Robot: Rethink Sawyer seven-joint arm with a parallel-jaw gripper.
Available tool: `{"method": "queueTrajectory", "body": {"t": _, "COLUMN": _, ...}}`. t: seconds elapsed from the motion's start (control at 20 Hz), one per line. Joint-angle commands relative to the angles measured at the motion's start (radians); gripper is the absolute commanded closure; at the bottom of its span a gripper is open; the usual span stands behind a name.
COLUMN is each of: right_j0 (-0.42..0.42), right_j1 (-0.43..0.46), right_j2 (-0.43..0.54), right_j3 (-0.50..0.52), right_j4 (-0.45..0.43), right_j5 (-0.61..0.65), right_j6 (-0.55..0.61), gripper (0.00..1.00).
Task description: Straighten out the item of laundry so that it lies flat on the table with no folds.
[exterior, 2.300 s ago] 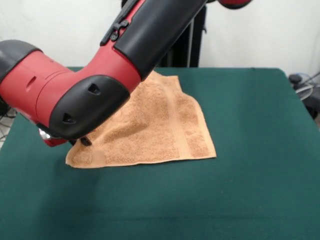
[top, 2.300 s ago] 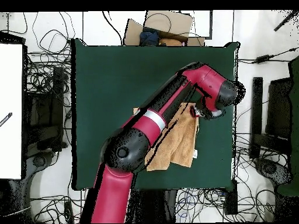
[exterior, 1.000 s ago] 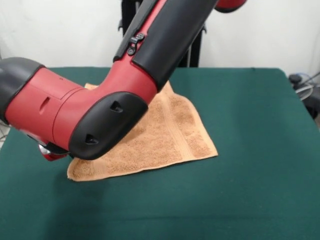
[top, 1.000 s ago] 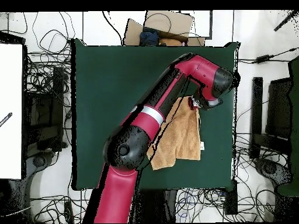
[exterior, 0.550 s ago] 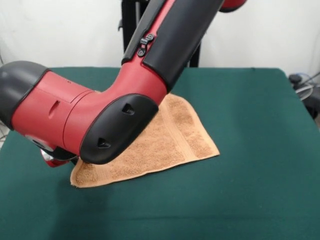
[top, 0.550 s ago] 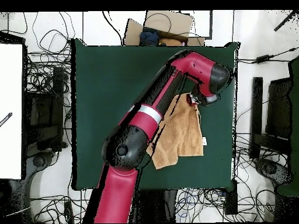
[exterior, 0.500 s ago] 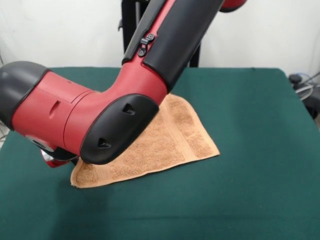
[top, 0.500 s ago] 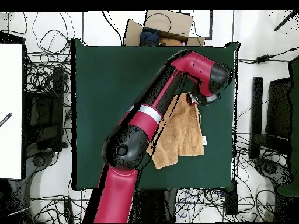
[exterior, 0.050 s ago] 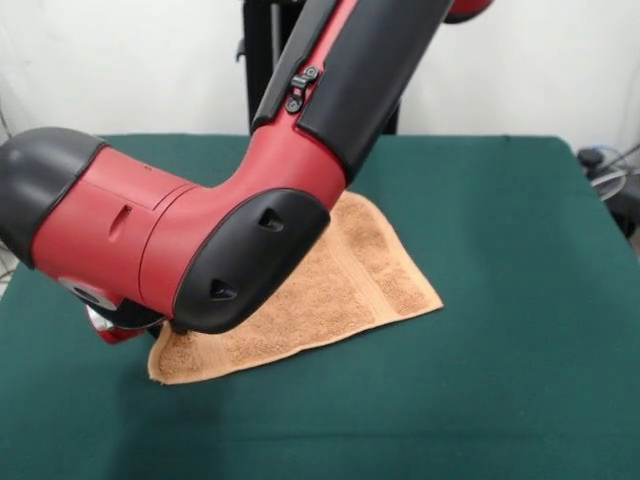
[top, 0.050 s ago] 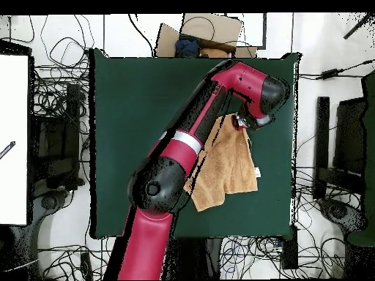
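Observation:
The item of laundry (exterior, 0.050 s ago: 345, 285), an orange-tan towel, lies on the green table (exterior, 0.050 s ago: 520, 250) with woven bands running across it. From overhead the item of laundry (top, 0.050 s ago: 228, 165) stretches from my gripper toward the table's (top, 0.050 s ago: 139, 110) near right part. A white tag (top, 0.050 s ago: 256, 173) shows at its right edge, and its lower left end looks doubled over. My gripper (top, 0.050 s ago: 240, 123) sits at the towel's far corner and is shut on that corner. In the front view the arm's thick wrist hides the gripper, and the towel's front-left corner lies just beneath it.
My arm (top, 0.050 s ago: 183, 150) crosses the table diagonally and covers the towel's left side. A cardboard box (top, 0.050 s ago: 201, 36) sits beyond the table's far edge. Cables lie on the floor all round, and a white panel (top, 0.050 s ago: 13, 139) stands at the left.
The gripper has drawn the towel's corner away from the base in the overhead view. The whole towel has slid and turned with it.

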Motion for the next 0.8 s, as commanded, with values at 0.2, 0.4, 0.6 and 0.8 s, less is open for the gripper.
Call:
{"method": "queueTrajectory", "body": {"t": 0.2, "right_j0": 0.021, "right_j1": -0.017, "right_j2": -0.049, "right_j3": -0.100, "right_j4": 0.045, "right_j5": 0.111, "right_j6": 0.365, "gripper": 1.00}}
{"method": "queueTrajectory", "body": {"t": 0.4, "right_j0": 0.029, "right_j1": -0.021, "right_j2": -0.061, "right_j3": -0.097, "right_j4": 0.039, "right_j5": 0.103, "right_j6": 0.384, "gripper": 1.00}}
{"method": "queueTrajectory", "body": {"t": 0.6, "right_j0": 0.039, "right_j1": -0.019, "right_j2": -0.076, "right_j3": -0.086, "right_j4": 0.031, "right_j5": 0.125, "right_j6": 0.393, "gripper": 1.00}}
{"method": "queueTrajectory", "body": {"t": 0.8, "right_j0": 0.061, "right_j1": -0.023, "right_j2": -0.076, "right_j3": -0.059, "right_j4": 0.031, "right_j5": 0.163, "right_j6": 0.370, "gripper": 1.00}}
